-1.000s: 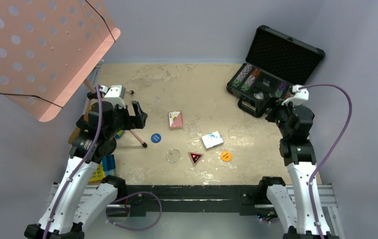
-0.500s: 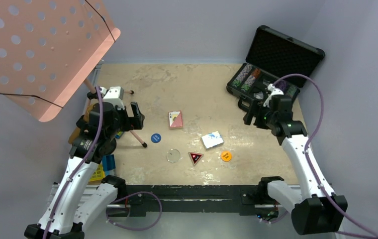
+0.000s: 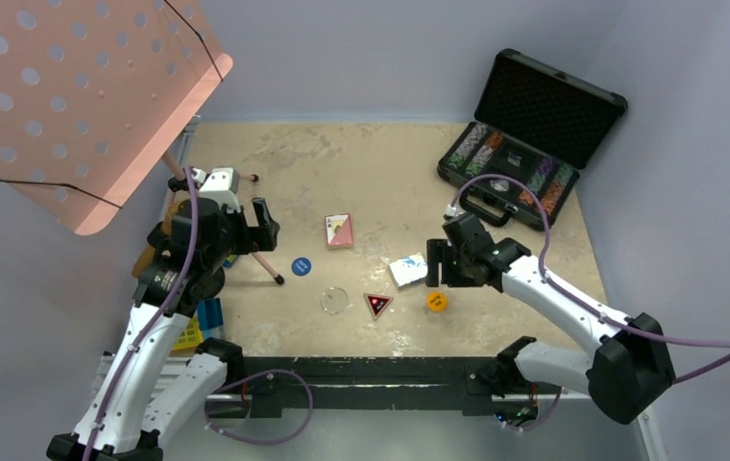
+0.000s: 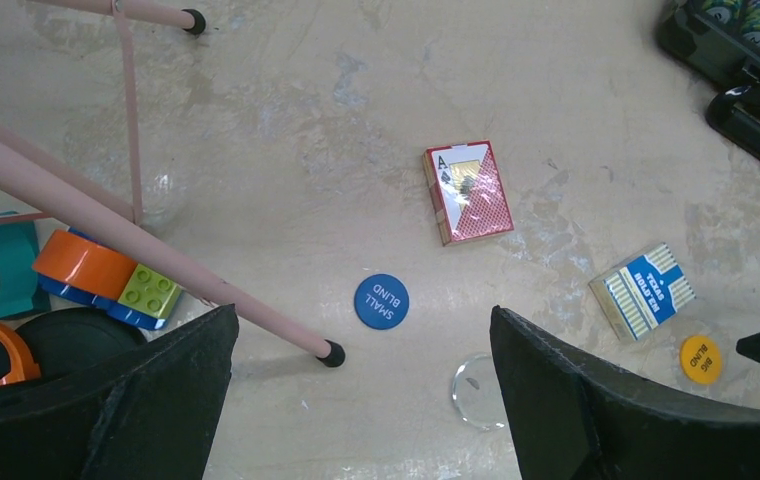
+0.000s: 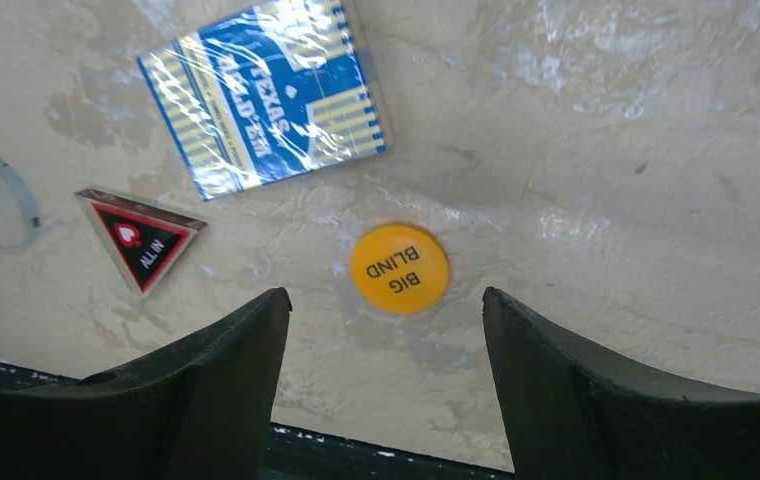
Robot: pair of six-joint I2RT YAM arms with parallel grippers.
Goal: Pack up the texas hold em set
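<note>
Six loose pieces are lying on the table, while the case is sitting open at the far right corner with chips in their rows. The right gripper is hovering over the orange button, jaws spread and nothing between them, so lifting that button is probably the step in hand. Thin and flat, it is likely calling for fingers lowered right to the tabletop, straddling it squarely and closing slowly so it is not skidding or flipping. The blue deck and triangle are lying near but apart, leaving room. The left gripper, also spread wide and empty, is hanging high off to the left of the blue button, with the stand foot crowding just beside it. The red deck and clear button are waiting mid-table.
</note>
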